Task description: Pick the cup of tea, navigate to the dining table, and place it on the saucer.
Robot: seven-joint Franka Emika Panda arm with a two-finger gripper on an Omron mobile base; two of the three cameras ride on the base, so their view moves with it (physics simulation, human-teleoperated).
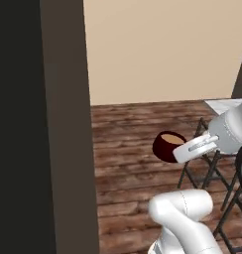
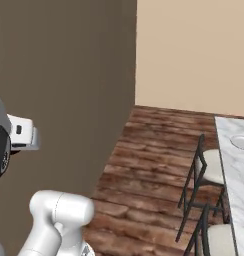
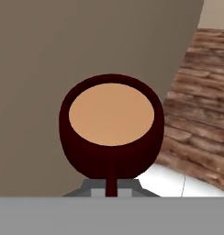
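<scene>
The cup of tea (image 1: 166,146), dark maroon with tan liquid, hangs in the air above the wooden floor. My gripper (image 1: 185,150) is shut on the cup's small handle. In the hand view the cup of tea (image 3: 111,133) sits upright just ahead, and its thin handle runs down into my gripper (image 3: 111,187). The dining table (image 2: 239,175), white marble, runs along the right edge, and its corner (image 1: 224,105) shows at the far right. The saucer (image 2: 241,142), a pale round disc, lies on the table's far end.
A tall brown wall panel (image 2: 64,100) stands close on the left, seen dark in the left base view (image 1: 43,124). Two black-framed stools (image 2: 211,167) (image 2: 219,235) stand along the table's near side. Wooden floor (image 2: 154,165) lies open ahead, up to a beige wall.
</scene>
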